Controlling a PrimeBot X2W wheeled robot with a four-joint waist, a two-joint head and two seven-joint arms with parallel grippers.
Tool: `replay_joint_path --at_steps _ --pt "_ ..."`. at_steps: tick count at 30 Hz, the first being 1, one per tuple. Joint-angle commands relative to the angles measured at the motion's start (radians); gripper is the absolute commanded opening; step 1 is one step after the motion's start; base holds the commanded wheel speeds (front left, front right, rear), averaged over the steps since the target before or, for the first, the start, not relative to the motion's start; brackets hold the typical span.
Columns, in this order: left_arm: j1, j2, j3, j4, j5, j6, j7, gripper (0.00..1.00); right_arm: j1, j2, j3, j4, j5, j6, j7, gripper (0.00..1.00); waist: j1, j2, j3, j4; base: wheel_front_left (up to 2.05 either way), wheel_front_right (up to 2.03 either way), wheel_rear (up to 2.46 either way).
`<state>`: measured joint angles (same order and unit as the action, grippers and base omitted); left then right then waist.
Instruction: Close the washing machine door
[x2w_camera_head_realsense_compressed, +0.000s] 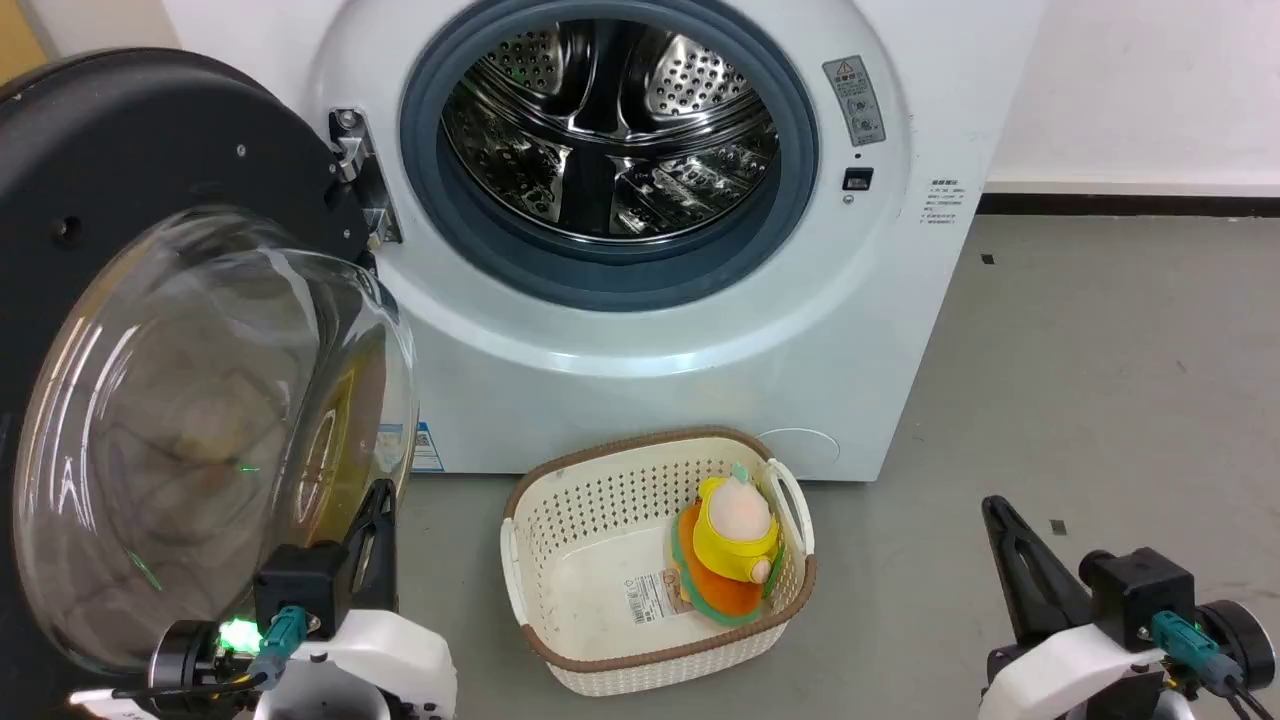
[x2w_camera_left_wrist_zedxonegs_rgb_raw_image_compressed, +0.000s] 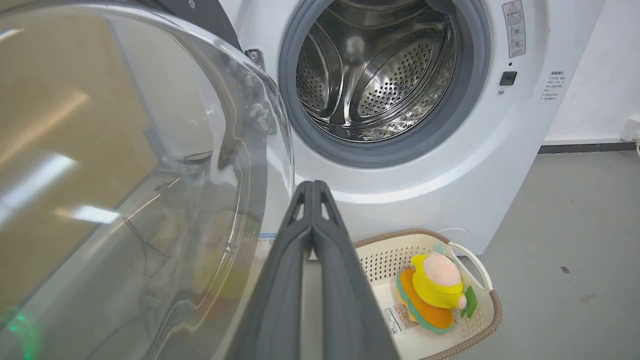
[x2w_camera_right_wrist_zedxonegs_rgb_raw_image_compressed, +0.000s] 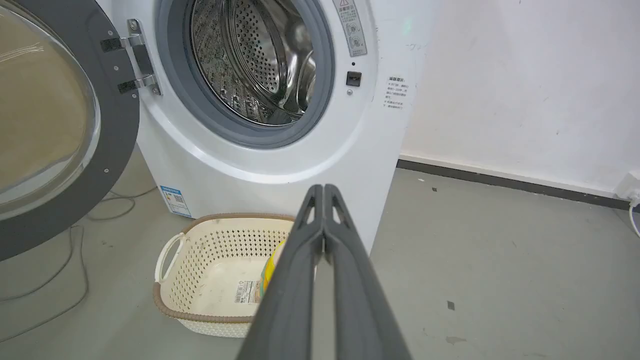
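The white washing machine (x2w_camera_head_realsense_compressed: 700, 330) stands ahead with its porthole uncovered, grey gasket and steel drum (x2w_camera_head_realsense_compressed: 610, 120) showing. Its round black door (x2w_camera_head_realsense_compressed: 130, 150) hangs swung out to the left on a metal hinge (x2w_camera_head_realsense_compressed: 355, 170), the clear glass bowl (x2w_camera_head_realsense_compressed: 210, 430) bulging toward me. My left gripper (x2w_camera_head_realsense_compressed: 378, 492) is shut with nothing in it, its tips just right of the bowl's edge (x2w_camera_left_wrist_zedxonegs_rgb_raw_image_compressed: 280, 150). My right gripper (x2w_camera_head_realsense_compressed: 992, 505) is shut too, low at the right above the floor, well clear of the machine. From the right wrist, the door (x2w_camera_right_wrist_zedxonegs_rgb_raw_image_compressed: 65, 150) appears at far left.
A cream perforated basket (x2w_camera_head_realsense_compressed: 560, 560) sits on the grey floor before the machine, holding a yellow and orange plush toy (x2w_camera_head_realsense_compressed: 735, 550). Cables (x2w_camera_right_wrist_zedxonegs_rgb_raw_image_compressed: 60, 270) lie on the floor under the door. A white wall with dark skirting (x2w_camera_head_realsense_compressed: 1130, 205) runs right of the machine.
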<state>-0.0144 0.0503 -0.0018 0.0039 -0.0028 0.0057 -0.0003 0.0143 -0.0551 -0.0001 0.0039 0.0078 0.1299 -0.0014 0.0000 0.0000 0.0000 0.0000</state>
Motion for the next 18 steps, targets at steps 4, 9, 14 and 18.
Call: replay_joint_path --at_steps 4,9,14,18 --pt "0.014 0.000 0.002 -0.004 0.003 -0.006 0.000 0.00 -0.014 0.005 0.000 -0.004 -0.008 0.001 0.001 0.00 0.0000 0.0000 0.000 0.000 0.00 0.00 0.00" --pt "0.014 0.000 0.002 -0.004 0.003 -0.006 0.000 0.00 -0.014 0.005 0.000 -0.004 -0.008 0.001 0.001 0.00 0.0000 0.0000 0.000 0.000 0.00 0.00 0.00" --pt "0.014 0.000 0.002 -0.004 0.003 -0.006 0.000 0.00 -0.014 0.005 0.000 -0.004 -0.008 0.001 0.001 0.00 0.0000 0.0000 0.000 0.000 0.00 0.00 0.00" --pt "0.000 0.000 -0.001 0.001 -0.001 0.002 -0.002 1.00 0.001 0.000 -0.001 0.001 0.001 0.000 -0.002 1.00 0.0000 0.0000 0.000 0.000 0.00 0.00 0.00"
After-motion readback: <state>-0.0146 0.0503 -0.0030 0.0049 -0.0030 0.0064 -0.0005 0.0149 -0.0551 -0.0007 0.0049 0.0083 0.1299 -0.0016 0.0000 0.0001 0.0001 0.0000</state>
